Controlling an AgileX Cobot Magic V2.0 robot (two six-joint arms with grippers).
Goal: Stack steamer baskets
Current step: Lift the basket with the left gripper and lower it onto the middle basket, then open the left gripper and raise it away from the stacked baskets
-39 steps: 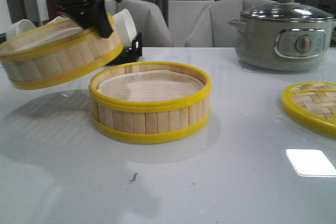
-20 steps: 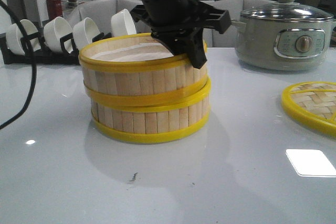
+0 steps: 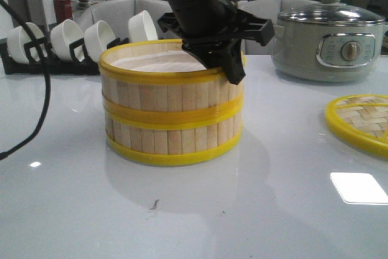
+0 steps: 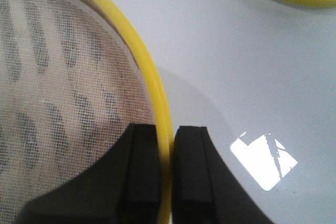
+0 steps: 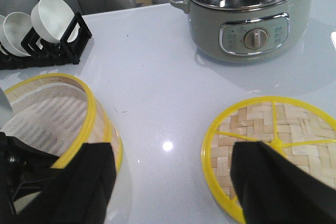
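Observation:
Two steamer baskets stand stacked in the middle of the table: the upper basket (image 3: 163, 92) sits level on the lower basket (image 3: 163, 141), their yellow rims meeting. My left gripper (image 3: 227, 65) reaches down from above at the stack's right side. In the left wrist view the left gripper (image 4: 167, 171) is shut on the upper basket's yellow top rim (image 4: 147, 72), one finger inside over the white cloth liner (image 4: 63, 87), one outside. My right gripper (image 5: 173, 182) hangs open over bare table between the baskets (image 5: 89, 108) and the lid, holding nothing.
A flat woven lid (image 3: 357, 119) with a yellow rim lies at the right edge. A grey electric pot (image 3: 327, 40) stands at the back right. A black rack of white bowls (image 3: 60, 43) lines the back left. A black cable (image 3: 42, 101) hangs at the left.
The left gripper carried the upper basket in from the left, set it tilted on the lower one, and now it sits level and lined up.

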